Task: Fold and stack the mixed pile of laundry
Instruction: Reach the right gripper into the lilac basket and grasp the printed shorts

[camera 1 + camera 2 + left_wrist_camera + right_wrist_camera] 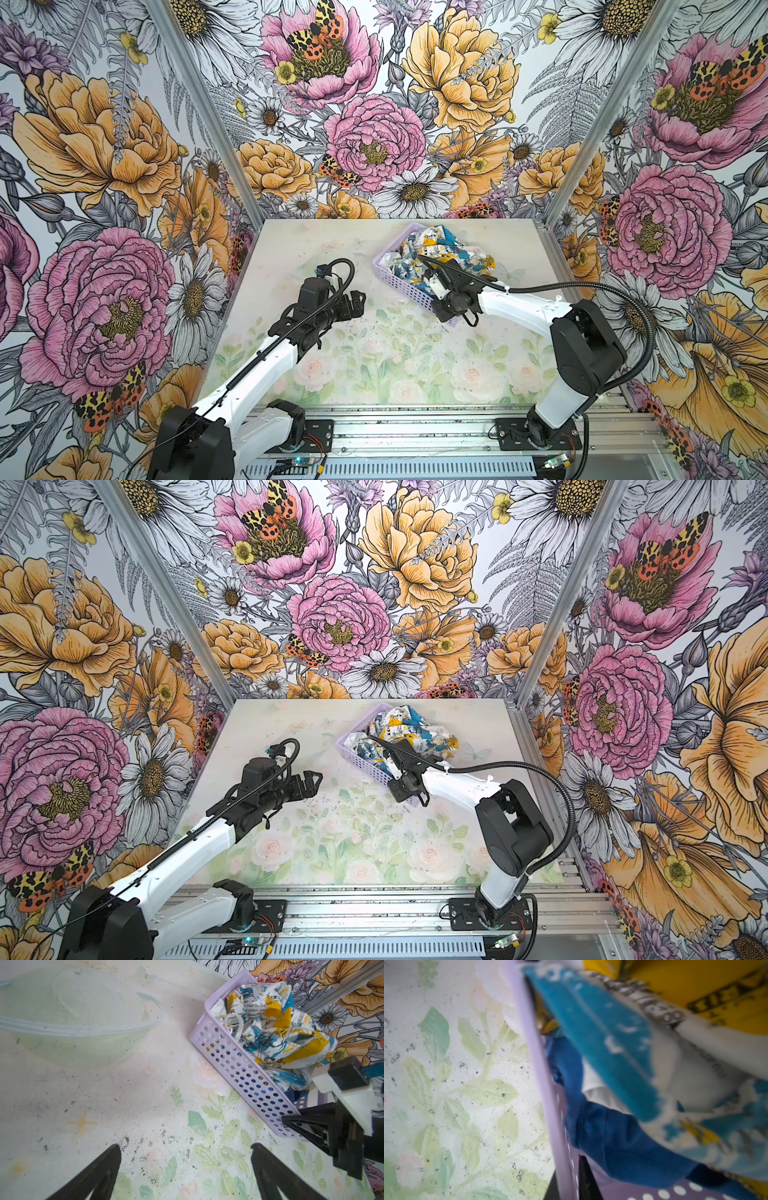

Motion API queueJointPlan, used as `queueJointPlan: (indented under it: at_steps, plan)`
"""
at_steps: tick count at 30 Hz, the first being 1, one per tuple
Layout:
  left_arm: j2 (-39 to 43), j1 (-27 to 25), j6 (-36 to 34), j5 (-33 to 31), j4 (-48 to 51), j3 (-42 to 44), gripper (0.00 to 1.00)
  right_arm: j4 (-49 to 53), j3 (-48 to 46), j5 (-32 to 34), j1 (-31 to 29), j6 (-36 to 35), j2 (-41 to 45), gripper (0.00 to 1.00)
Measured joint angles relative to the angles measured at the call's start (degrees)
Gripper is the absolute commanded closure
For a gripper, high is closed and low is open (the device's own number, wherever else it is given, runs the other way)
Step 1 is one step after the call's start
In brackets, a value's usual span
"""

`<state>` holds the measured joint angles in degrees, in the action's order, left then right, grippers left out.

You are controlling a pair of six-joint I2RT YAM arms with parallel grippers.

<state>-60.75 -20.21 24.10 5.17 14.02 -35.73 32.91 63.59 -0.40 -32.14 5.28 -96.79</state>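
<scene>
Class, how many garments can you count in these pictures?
2. A printed garment is heaped on top in the basket. A blue shirt lies under it at the basket's near end. More may be hidden beneath.

2 arms reach forward -- left gripper (pixel 356 297) hovers at a downward slant, jaws spread wide; right gripper (pixel 438 311) tilts downward, jaws closed.
</scene>
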Motion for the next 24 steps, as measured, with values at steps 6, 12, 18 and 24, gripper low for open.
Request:
queueJointPlan:
  at_steps: [6, 12, 18, 24]
  plan:
    - [-2.10, -0.39, 0.00, 0.02, -0.04, -0.68, 0.01, 1.22, 0.13, 3.04, 9.86, 2.10, -0.04, 1.00]
    - [-5.68, -0.96, -0.02, 0.07, -0.22, -2.23, 0.01, 2.03, 6.69, 5.11, 19.15, 1.29, -5.66, 1.00]
    - [-8.87, -1.70, -0.26, 0.48, -0.31, -5.05, 0.01, 2.62, 15.41, 7.23, 25.29, 0.17, -12.66, 1.00]
    - [-11.04, -1.81, -0.55, 0.96, -0.37, -7.43, 0.01, 3.72, 22.27, 8.76, 28.15, -1.29, -17.79, 1.00]
